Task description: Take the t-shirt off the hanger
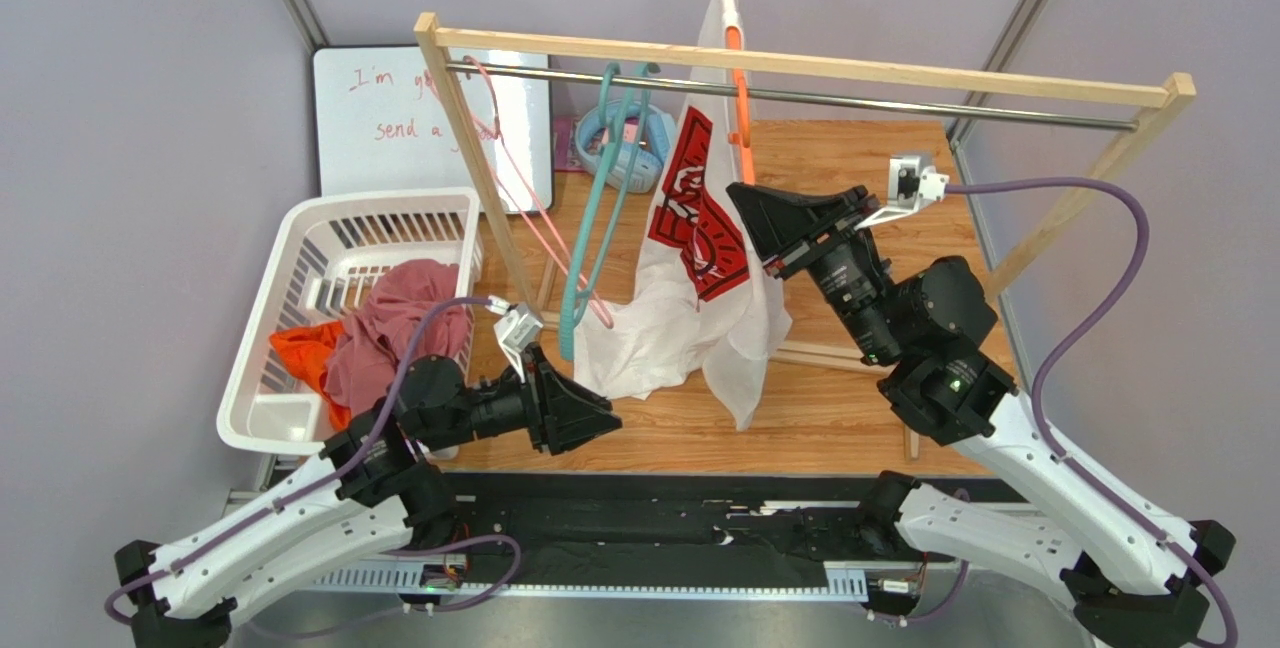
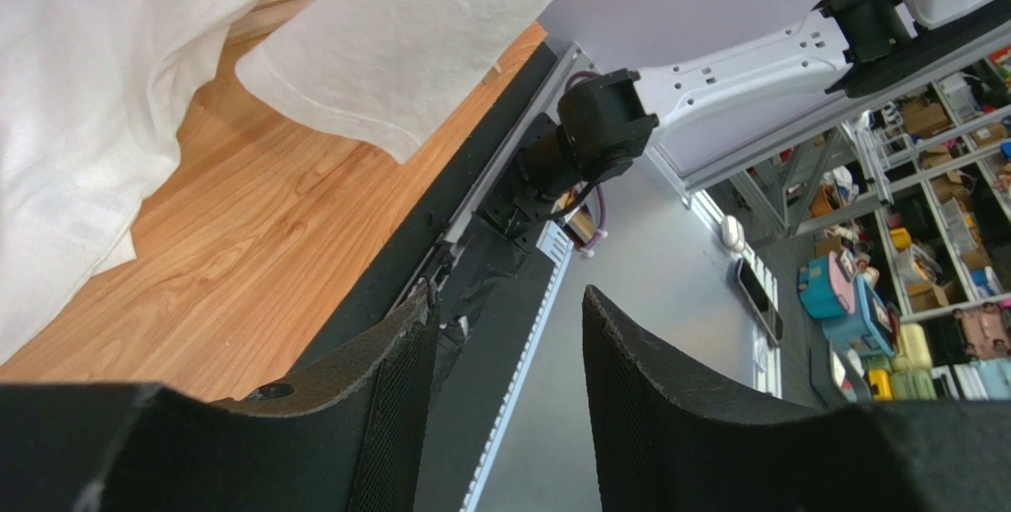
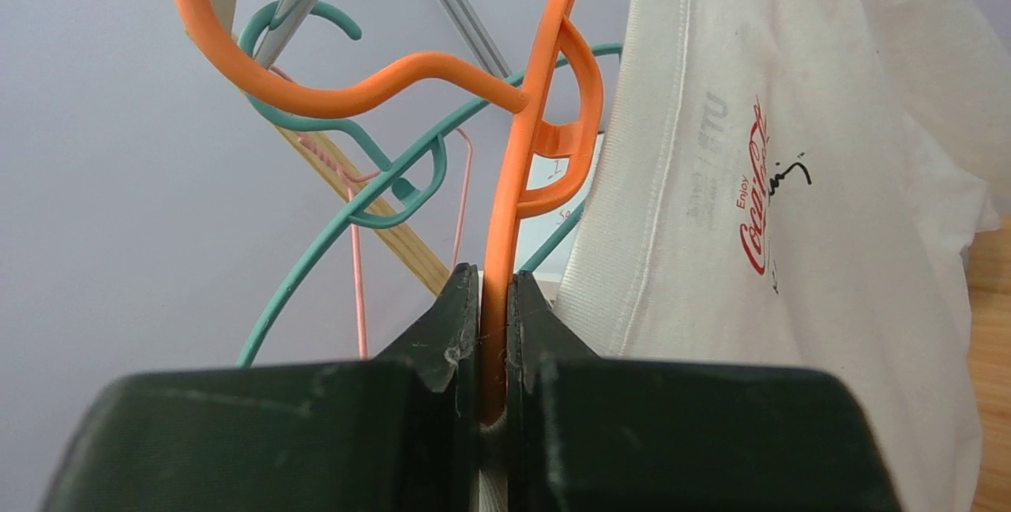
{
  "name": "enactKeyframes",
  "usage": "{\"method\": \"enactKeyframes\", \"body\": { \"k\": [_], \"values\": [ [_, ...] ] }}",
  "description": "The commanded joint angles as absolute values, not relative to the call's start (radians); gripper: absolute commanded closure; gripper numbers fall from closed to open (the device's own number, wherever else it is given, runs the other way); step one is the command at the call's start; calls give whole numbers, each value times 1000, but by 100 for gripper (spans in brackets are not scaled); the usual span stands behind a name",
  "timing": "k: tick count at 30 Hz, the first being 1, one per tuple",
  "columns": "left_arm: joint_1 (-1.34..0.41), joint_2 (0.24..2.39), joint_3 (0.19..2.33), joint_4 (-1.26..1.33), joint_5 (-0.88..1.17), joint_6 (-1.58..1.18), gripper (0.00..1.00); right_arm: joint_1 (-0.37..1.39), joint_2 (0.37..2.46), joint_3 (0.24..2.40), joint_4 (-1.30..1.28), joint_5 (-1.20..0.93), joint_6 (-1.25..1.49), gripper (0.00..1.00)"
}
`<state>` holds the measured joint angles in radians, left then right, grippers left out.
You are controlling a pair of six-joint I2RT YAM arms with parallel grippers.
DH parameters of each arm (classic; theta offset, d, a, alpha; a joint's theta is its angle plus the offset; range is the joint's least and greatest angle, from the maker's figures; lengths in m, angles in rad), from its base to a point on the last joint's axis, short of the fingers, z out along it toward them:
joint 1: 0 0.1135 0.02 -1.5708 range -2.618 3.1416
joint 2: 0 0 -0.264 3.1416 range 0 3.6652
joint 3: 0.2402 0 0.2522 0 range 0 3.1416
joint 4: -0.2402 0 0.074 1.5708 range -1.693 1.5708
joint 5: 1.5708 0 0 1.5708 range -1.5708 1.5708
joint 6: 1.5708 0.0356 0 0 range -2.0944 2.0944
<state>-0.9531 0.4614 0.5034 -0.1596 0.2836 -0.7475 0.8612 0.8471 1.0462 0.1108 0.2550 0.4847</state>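
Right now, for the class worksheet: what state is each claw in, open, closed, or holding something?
Left claw: open, holding nothing.
Right claw: closed on the orange plastic hanger.

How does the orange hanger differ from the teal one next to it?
The orange hanger carries the white t-shirt; the teal hanger is bare. The right gripper has its jaws shut on the orange hanger; nothing holds the teal hanger. Both seem hooked over the metal rail.

Wooden table (image 1: 849,401), white basket (image 1: 376,204) at left edge, whiteboard (image 1: 376,138) behind, wooden rack (image 1: 475,153) standing across, t-shirt (image 1: 676,311) hem touching the wood
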Motion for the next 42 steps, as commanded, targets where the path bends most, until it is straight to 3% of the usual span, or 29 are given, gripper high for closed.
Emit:
{"method": "enactKeyframes", "body": {
  "k": [1,8,12,16,17,22,26,30,42],
  "values": [
    [-983,500,514,-87,249,-709,46,864,785,1039,336,137,377,100],
    [-1041,564,529,-52,204,-695,42,856,792,1072,316,158,386,100],
    [-1123,581,558,-44,141,-657,39,856,767,1117,97,261,543,100],
    [-1309,609,578,-8,-42,-577,34,854,689,1077,-32,317,636,100],
    [-1343,615,578,20,-76,-551,27,856,655,1069,-58,349,655,100],
    [-1514,744,574,231,-331,-408,16,856,563,993,-230,491,851,100],
    [-1554,941,644,324,-405,-332,1,856,523,946,-284,610,954,100],
    [-1578,1150,788,365,-433,-212,1,857,526,946,-317,614,1025,100],
    [-1578,1376,929,460,-339,-123,0,857,535,960,-336,548,1132,100]
  ]
}}
